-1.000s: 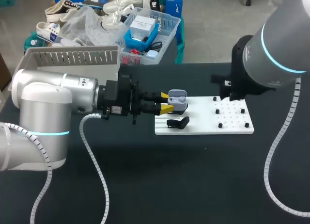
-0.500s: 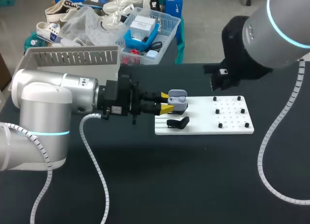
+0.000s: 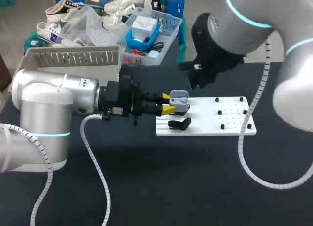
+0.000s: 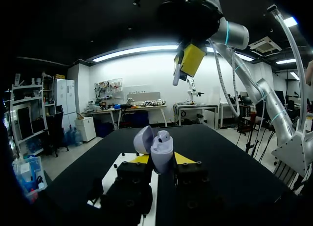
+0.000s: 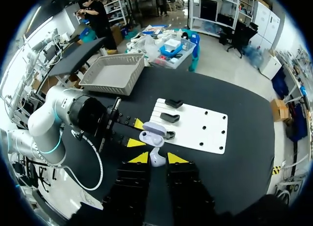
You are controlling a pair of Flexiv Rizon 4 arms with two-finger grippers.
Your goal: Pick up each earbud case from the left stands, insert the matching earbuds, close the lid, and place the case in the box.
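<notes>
Left gripper [image 3: 167, 103] squeezes the open case [image 3: 180, 100]. Right gripper [image 5: 157, 156] pinches an earbud [image 5: 155, 161]; if crooked, it could miss the hole.

Counts: one open lavender earbud case [image 3: 179, 101]; two white earbuds [image 5: 156, 161]; one flat white board [image 3: 205, 129]; two black curved stands [image 5: 174, 103] clear, possibly a third; one grey slotted basket [image 3: 73, 57]; two pincers, left pincer [image 3: 167, 103] and right pincer [image 5: 156, 157].

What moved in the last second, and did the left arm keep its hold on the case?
The right arm swung left from over the white board's right end; the right gripper, shut on an earbud, now hangs above the open case. The left gripper stayed shut on the case; board and black stand did not move.
</notes>
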